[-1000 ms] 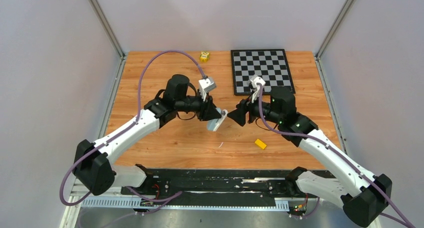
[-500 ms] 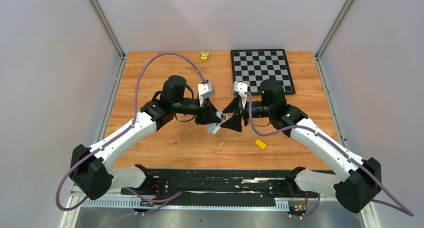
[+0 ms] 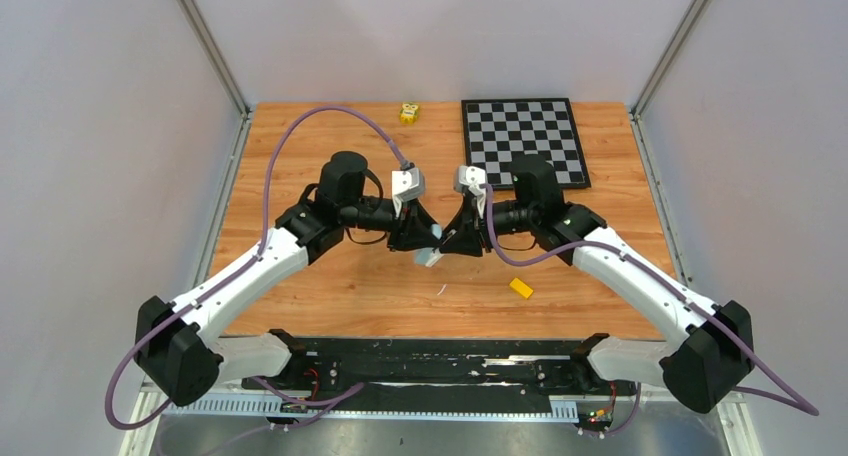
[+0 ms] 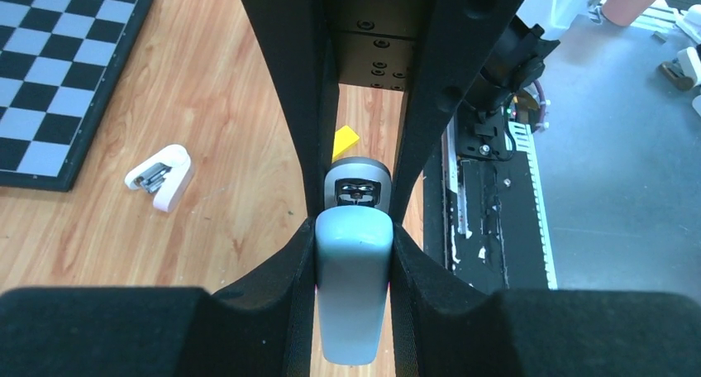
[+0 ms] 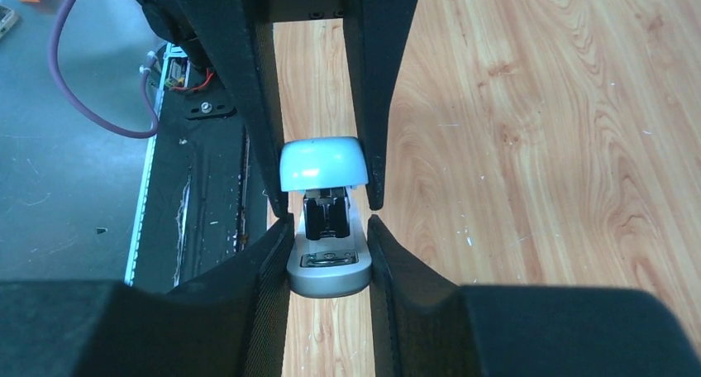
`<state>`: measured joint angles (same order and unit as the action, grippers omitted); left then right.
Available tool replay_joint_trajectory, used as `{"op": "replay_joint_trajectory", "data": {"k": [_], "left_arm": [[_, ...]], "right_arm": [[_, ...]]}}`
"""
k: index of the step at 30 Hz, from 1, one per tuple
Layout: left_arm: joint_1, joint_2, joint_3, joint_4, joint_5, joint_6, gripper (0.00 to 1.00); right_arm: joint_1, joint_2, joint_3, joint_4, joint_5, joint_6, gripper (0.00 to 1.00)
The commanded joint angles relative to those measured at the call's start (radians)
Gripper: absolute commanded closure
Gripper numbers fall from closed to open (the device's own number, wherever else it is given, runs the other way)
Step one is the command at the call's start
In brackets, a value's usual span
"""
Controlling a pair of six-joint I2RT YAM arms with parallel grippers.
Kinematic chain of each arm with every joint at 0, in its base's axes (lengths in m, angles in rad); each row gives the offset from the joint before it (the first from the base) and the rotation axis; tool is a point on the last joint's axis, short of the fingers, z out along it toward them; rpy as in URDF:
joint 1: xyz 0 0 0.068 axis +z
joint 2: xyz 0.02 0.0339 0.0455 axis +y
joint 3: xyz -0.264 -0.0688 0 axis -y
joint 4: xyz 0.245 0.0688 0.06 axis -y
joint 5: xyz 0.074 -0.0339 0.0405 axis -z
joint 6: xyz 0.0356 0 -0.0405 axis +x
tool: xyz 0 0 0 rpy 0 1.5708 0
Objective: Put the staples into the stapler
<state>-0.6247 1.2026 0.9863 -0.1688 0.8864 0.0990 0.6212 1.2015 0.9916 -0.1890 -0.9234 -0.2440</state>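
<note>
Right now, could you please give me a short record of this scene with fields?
stapler: held between both arms
left fingers: clamped on the stapler's blue top
right fingers: closed against its grey base
yellow block: lying loose, near the right arm
chessboard: far right, untouched
staples: not clearly visible

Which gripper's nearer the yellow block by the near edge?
Right. The right gripper, at the stapler, sits just left of and beyond the yellow block; the left gripper is farther left, across the stapler.
</note>
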Motion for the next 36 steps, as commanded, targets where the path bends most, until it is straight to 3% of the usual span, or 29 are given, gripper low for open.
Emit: {"op": "replay_joint_trajectory", "data": {"k": [1, 3, 9, 13, 17, 27, 36], "left_arm": [[0.046, -0.049, 0.017, 0.019, -0.043, -0.016, 1.00], [0.105, -0.072, -0.021, 0.111, -0.020, -0.085, 1.00], [0.206, -0.124, -0.137, 0.376, -0.018, -0.320, 1.00], [0.233, -0.156, -0.198, 0.443, -0.063, -0.394, 1.00], [0.269, -0.194, -0.315, 0.641, -0.157, -0.562, 1.00], [0.280, -0.196, -0.454, 0.779, -0.405, -0.883, 1.00], [0.280, -0.164, -0.484, 0.831, -0.454, -1.124, 1.00]], "right_arm": [[-0.001, -0.058, -0.004, 0.011, 0.065, -0.035, 0.94], [-0.001, -0.083, -0.035, 0.052, 0.088, -0.018, 1.00], [-0.011, -0.157, -0.116, 0.229, 0.154, 0.094, 1.00], [-0.011, -0.206, -0.179, 0.332, 0.199, 0.170, 1.00], [-0.012, -0.260, -0.242, 0.456, 0.236, 0.265, 1.00], [-0.013, -0.270, -0.330, 0.727, 0.318, 0.456, 1.00], [-0.008, -0.279, -0.383, 0.812, 0.368, 0.438, 1.00]]}}
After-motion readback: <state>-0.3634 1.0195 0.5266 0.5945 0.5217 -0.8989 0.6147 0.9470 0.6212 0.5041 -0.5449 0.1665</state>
